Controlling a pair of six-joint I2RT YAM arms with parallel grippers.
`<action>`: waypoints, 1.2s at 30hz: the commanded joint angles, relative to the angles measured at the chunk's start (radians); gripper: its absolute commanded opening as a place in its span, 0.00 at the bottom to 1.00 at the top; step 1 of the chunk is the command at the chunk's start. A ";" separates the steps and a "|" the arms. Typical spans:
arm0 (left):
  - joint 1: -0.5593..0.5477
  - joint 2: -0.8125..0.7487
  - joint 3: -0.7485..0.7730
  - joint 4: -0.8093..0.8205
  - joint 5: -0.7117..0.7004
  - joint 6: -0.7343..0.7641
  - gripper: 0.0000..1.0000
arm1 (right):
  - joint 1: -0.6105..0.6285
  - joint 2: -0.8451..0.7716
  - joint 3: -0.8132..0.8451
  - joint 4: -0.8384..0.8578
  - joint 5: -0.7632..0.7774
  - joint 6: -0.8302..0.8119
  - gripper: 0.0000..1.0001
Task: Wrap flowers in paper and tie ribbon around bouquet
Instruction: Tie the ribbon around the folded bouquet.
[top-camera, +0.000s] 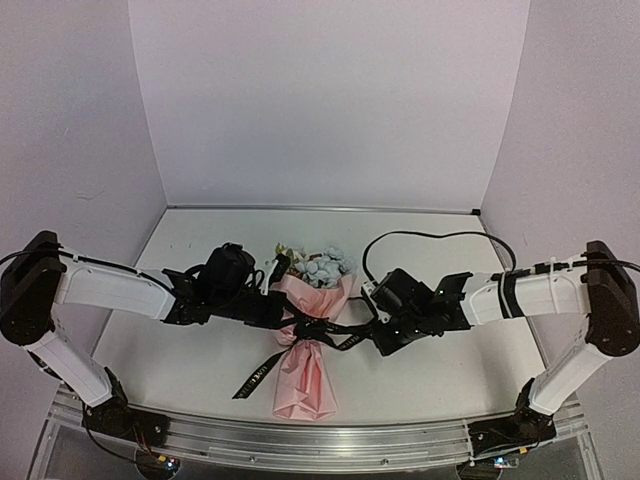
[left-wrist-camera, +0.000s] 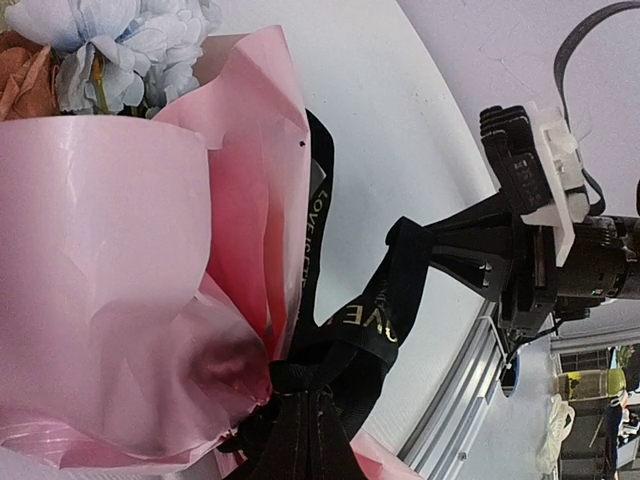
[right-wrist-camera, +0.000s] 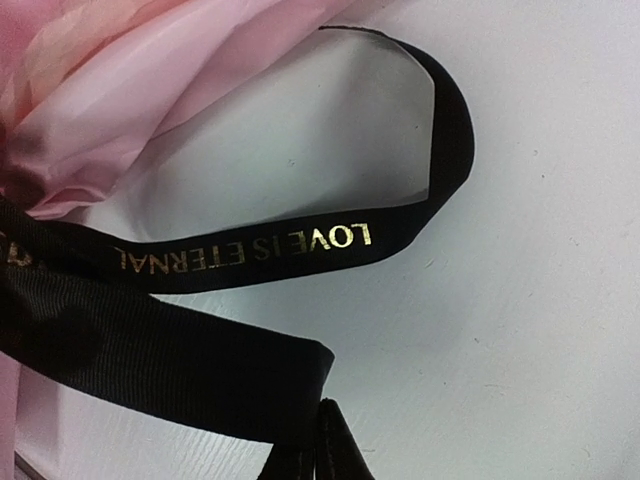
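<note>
Two sets of jaws meet at the bouquet (top-camera: 305, 345), which lies on the surface (top-camera: 430, 390) between the left arm (top-camera: 110, 285) and the right arm (top-camera: 530, 295). The flowers (top-camera: 322, 266) are at its far end and the paper (top-camera: 305, 385) is coned round the stems. The ribbon (top-camera: 258, 372) is knotted round the bouquet's waist, with one tail trailing off its left side. The right jaws are pinched on a ribbon end just right of the bouquet. The left jaws are closed against the bouquet's left flank; whether they grip ribbon I cannot tell. Wrapping looks done and the tie seems at its tightening stage. The next move likely calls for drawing the ends evenly away from the bouquet without dragging it.
</note>
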 joint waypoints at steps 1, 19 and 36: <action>0.009 -0.007 -0.032 0.052 -0.028 -0.010 0.01 | 0.003 -0.002 0.014 -0.112 -0.047 -0.020 0.00; 0.008 -0.034 -0.062 0.047 0.030 0.029 0.08 | 0.036 0.028 0.081 -0.175 -0.107 -0.048 0.00; 0.008 -0.054 -0.051 0.036 0.035 0.022 0.07 | 0.040 0.053 0.112 -0.178 -0.131 -0.039 0.00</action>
